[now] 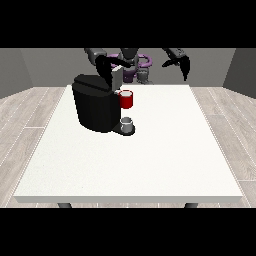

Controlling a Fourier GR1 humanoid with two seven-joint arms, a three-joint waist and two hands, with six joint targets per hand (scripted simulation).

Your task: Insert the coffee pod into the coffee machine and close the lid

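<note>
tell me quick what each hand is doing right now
Hand at the view's left: over the coffee machine, by its lid; fingers cannot be told.
Hand at the view's right: raised, holding nothing, fingers relaxed, open.

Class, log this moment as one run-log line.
coffee machine: lid raised | cup: at its base | hand at the view's left: above machine | hand at the view's right: raised, empty

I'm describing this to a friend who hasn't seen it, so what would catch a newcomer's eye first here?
First the black coffee machine on the left half of the white table, with a bright red holder at its front and a small grey cup below it. Next, the hand at the view's left above the machine, and the hand at the view's right raised off the table.
</note>
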